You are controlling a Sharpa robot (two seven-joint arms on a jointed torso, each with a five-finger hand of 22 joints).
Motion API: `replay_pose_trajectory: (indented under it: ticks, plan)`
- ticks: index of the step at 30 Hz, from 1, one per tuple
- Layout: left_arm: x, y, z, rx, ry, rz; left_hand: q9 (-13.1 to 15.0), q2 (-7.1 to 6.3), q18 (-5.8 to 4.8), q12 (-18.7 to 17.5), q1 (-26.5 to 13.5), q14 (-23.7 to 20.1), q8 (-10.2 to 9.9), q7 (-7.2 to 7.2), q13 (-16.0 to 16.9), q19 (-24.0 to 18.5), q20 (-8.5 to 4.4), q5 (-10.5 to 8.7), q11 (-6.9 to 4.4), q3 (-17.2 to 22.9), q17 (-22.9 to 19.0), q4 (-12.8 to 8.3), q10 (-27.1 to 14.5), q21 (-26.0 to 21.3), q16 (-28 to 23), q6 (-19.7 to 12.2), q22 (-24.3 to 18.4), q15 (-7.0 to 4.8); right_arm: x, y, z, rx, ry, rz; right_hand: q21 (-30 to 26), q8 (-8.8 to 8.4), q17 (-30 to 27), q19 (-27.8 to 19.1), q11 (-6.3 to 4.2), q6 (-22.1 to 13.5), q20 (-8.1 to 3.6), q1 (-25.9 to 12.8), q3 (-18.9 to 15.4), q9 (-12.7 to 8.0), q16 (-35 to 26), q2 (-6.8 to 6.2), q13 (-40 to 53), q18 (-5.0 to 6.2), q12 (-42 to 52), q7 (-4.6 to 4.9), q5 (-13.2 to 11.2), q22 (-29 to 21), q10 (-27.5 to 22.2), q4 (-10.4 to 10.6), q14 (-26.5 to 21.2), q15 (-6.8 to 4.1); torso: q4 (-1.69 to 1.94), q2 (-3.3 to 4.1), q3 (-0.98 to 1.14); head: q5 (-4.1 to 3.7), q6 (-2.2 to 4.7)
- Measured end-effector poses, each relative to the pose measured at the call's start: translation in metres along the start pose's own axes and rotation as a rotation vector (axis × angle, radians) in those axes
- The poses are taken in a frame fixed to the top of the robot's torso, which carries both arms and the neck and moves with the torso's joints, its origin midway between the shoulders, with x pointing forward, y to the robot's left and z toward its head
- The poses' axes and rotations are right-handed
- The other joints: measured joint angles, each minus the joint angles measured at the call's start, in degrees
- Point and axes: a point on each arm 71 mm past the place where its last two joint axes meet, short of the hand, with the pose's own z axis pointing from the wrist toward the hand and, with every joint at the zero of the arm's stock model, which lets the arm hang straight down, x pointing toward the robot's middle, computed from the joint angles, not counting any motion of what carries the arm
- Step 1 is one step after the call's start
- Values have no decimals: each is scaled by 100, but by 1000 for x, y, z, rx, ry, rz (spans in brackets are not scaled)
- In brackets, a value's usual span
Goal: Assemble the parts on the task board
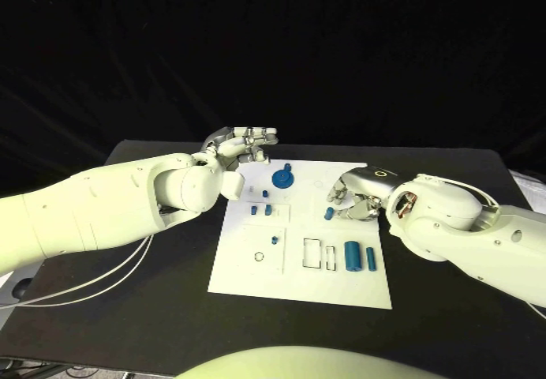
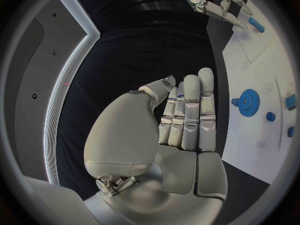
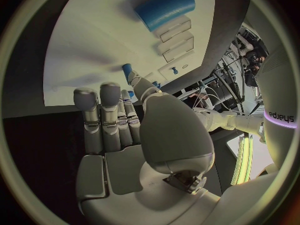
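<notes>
The white task board [image 1: 298,272] lies in the middle of the black table. On it are a blue gear [image 1: 283,178], small blue pegs [image 1: 260,211] and two blue cylinders [image 1: 360,257]. My left hand [image 1: 241,142] hovers above the board's far left corner; its thumb [image 2: 161,86] stands a little apart from the straight, closed fingers, with a bluish sliver between them that I cannot identify. My right hand [image 1: 355,197] is low over the board's right side. Its thumb tip [image 3: 139,83] is at a small blue part [image 1: 329,212] lying on the board; the fingers [image 3: 100,105] are bent downward.
Rectangular slots [image 1: 319,253] and a small ring outline [image 1: 259,257] mark the board's near half. The left wrist view shows the gear [image 2: 249,102] and a peg [image 2: 270,116] beside my hand. White cables [image 1: 102,284] hang under my left arm.
</notes>
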Motion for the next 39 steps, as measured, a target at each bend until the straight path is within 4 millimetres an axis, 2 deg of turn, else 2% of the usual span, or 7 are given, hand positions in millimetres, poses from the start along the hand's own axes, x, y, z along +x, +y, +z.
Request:
replay_pose_trajectory:
  ticks: [14, 19, 22, 28, 34, 36, 39]
  plan:
    - [0, 0, 1, 0, -1, 1, 0, 0, -1, 0, 0, 0, 0, 0, 0, 0, 0, 0, 0, 0, 0, 0, 0, 0, 0, 0, 0, 0, 8, 8, 8, -34, 14, 6, 224, 67, 225, 194, -80, 311, -68, 26, 262, 36, 233, 78, -7, -1, -23, -26, -113, 314, 308, -39, 155, -43, -3, 5, 2, 15, -27]
    - [-1, 0, 1, -1, -3, 2, 0, 0, 0, 27, 0, 0, 0, 0, 0, 0, 0, 0, 0, 0, -4, 0, 0, 0, 0, 0, 0, 0, 9, 7, 8, -33, 13, -7, 303, 89, 291, 247, -101, 403, -80, 26, 350, 43, 312, 77, -15, 0, -47, -71, -148, 413, 428, -61, 186, -75, -5, 2, 2, 19, -36]
    - [-2, 0, 1, -1, -4, 2, 0, 0, -1, 27, 0, 0, 0, 0, 0, 0, 0, 0, 0, 0, -4, 0, 0, 0, 0, 0, 0, 0, 9, 6, 8, -32, 11, -17, 366, 89, 352, 296, -101, 441, -88, 26, 418, 44, 371, 77, -12, -94, -52, -73, -179, 491, 468, -84, 198, -87, -5, 0, 2, 19, -37]
    - [-2, 0, 1, -3, -4, 1, 0, 0, 0, 27, 0, 0, 21, 0, 0, 0, 0, 0, 0, 0, -4, 0, 0, 0, 0, 0, 0, 0, 9, 7, 9, -31, 9, -30, 397, 89, 387, 316, -122, 480, -108, 27, 465, 48, 394, 77, -8, -94, -91, -71, -233, 534, 488, -86, 236, -84, -7, 1, 2, 19, -51]
    - [-2, 0, 1, -4, -4, 0, 0, 0, 0, 27, 0, 0, 21, 0, 0, 0, 0, 0, 0, 0, -4, 0, 0, 0, 0, 0, 0, 0, 9, 7, 9, -29, 2, -33, 622, 132, 614, 519, -148, 595, -122, 17, 632, 63, 619, 163, -9, -99, -134, -102, -418, 834, 643, -77, 319, -125, -7, 2, 2, 12, -57]
    - [-2, 1, 1, -4, -4, -1, 0, 0, -1, 27, 0, 0, 21, 0, 0, 0, 0, 0, 0, 0, -4, 0, 0, 0, 0, 0, 0, 0, 9, 7, 9, -28, -7, -31, 748, 131, 727, 624, -163, 610, -124, -21, 656, 66, 723, 200, -7, -187, -139, -98, -430, 1013, 693, -53, 319, -124, -7, 2, 2, 10, -58]
    - [-3, 1, 2, -5, -5, -1, 0, 0, -1, 27, 0, 0, 21, 0, 0, 0, 0, 0, 0, 0, -4, 0, 0, 0, 0, 0, 0, 0, 8, 7, 8, -26, -21, -26, 820, 158, 792, 657, -163, 644, -137, -37, 672, 69, 766, 215, 8, -187, -144, -132, -438, 1132, 734, -37, 319, -124, -4, 2, 2, 8, -64]
